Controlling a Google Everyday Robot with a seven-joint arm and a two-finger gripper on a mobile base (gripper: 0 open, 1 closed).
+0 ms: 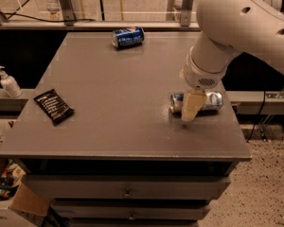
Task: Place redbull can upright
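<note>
Gray surface (109,108) atop a drawer cabinet, viewed from above. We see the redbull can (213,100) lying on its side near the right edge, its long axis running left to right, parallel to the front edge; which end is the top is unclear. The gripper (191,107) hangs at its middle; whether it is spread or clamped, we cannot tell. We judge the can light, thin-walled and slippery, best held across mid-body.
</note>
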